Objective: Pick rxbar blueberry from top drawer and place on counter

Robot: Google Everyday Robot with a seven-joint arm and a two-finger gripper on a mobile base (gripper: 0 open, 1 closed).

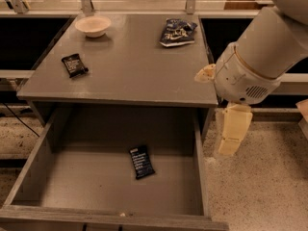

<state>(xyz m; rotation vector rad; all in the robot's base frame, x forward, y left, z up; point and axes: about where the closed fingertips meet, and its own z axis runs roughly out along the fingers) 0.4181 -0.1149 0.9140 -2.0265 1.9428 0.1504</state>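
Observation:
The rxbar blueberry [141, 161], a flat dark navy bar with white text, lies on the floor of the open top drawer [57, 177], a little right of centre. The grey counter [130, 66] sits above the drawer. My gripper [230, 136] hangs off the white arm to the right of the drawer, outside its right wall and above the speckled floor, well right of the bar. Nothing shows in it.
On the counter sit a black packet [74, 64] at the left, a shallow beige bowl [93, 26] at the back left and a wrinkly blue-and-white snack bag [176, 32] at the back right. Black recessed bins [24, 42] flank the counter.

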